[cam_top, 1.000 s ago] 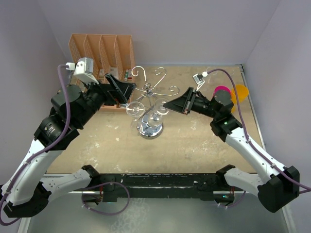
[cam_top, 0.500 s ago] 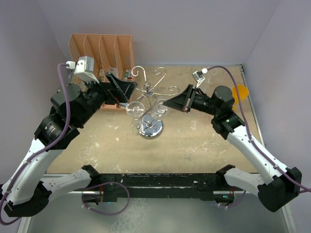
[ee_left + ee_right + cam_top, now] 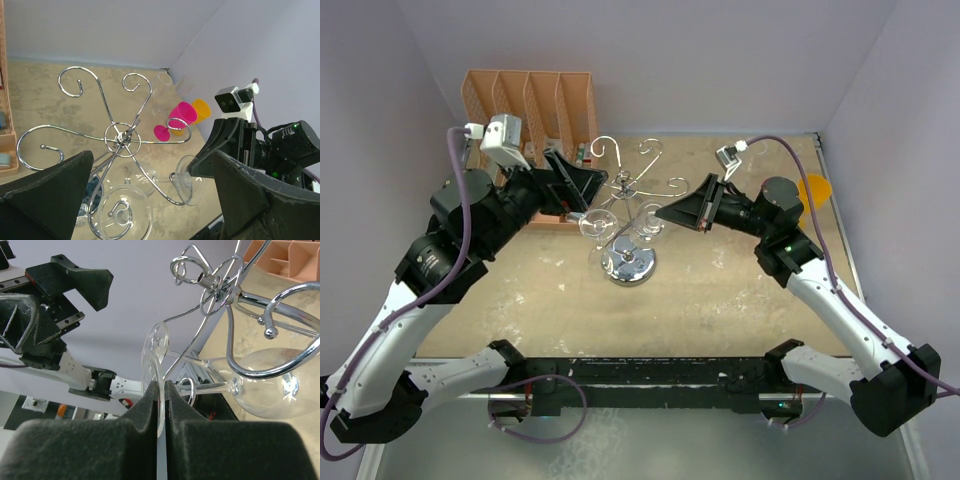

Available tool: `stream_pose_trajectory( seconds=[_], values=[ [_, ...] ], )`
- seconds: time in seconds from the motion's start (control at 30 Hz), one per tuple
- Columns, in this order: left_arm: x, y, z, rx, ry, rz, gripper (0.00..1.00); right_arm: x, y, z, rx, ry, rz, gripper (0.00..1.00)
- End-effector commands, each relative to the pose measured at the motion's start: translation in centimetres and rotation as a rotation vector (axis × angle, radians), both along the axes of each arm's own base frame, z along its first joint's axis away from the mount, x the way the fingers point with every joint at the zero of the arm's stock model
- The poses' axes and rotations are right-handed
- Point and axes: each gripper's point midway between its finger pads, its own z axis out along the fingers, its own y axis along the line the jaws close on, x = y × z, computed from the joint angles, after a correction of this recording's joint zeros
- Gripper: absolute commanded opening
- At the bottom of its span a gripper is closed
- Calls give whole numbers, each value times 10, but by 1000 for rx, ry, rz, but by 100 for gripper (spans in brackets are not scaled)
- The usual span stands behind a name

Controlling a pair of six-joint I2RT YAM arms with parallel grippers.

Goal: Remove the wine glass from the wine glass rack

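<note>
The wine glass rack (image 3: 626, 186) is a chrome wire stand with curled arms on a round base, at the table's middle. Two clear glasses hang on it upside down. My right gripper (image 3: 660, 216) reaches in from the right and is shut on the foot rim of one wine glass (image 3: 646, 229). In the right wrist view the thin clear foot is pinched between the pads of the right gripper (image 3: 160, 386), and the stem runs to the wine glass bowl (image 3: 270, 400). My left gripper (image 3: 588, 193) hovers open at the rack's left. From the left wrist, the left gripper (image 3: 151, 156) straddles the rack (image 3: 120, 138) without touching it.
An orange slotted organizer (image 3: 525, 100) stands at the back left, close behind my left arm. Pink (image 3: 181, 114) and orange (image 3: 201, 109) plastic goblets sit near the right wall with clear cups behind. A second hanging glass (image 3: 120, 216) is nearest my left gripper.
My right gripper closed its jaws onto the glass foot and its arm shifted slightly, covering the pink goblet from above. The left arm edged a little toward the rack, still open.
</note>
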Motion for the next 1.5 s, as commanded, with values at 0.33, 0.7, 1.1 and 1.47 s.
stream_pose_trajectory(
  seconds=[0.33,0.7,1.1,1.47],
  values=[
    [-3,-1,24,-29,-58,-18,99,-25,7,27,42,-78,113,0],
    [2,-6,24,-4,-57,-26,99,-37,10,36,50,-74,156,0],
    [0,-4,21,-20,-56,-23,99,-43,9,50,90,-80,176,0],
    [-1,-4,22,-25,-60,-24,99,-40,12,57,102,-81,189,0]
  ],
)
